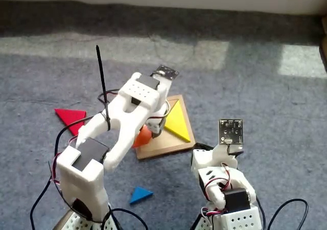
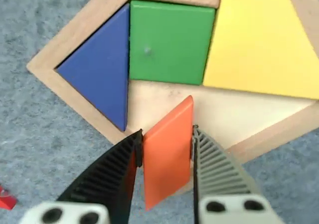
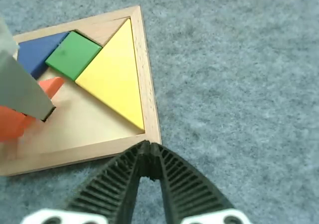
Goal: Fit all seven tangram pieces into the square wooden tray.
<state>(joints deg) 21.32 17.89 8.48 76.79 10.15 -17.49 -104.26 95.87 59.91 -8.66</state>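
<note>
The square wooden tray point(image 1: 168, 144) point(image 2: 45, 72) point(image 3: 149, 109) lies on the grey carpet. In it sit a blue triangle point(image 2: 102, 67) point(image 3: 35, 50), a green square point(image 2: 169, 40) point(image 3: 74, 54) and a big yellow triangle point(image 1: 178, 120) point(image 2: 264, 40) point(image 3: 113, 79). My left gripper point(image 2: 167, 137) is shut on an orange piece point(image 2: 167, 157) point(image 1: 143, 136) point(image 3: 20, 112), held flat over the tray's bare floor near its rim. My right gripper point(image 3: 149, 159) is shut with nothing in it, on the carpet side of the tray's corner.
A red triangle point(image 1: 71, 118) lies on the carpet to the left of the left arm. A small blue triangle point(image 1: 139, 194) lies near the arm bases. A black cable point(image 1: 102, 82) stands up by the left arm. Carpet right of the tray is bare.
</note>
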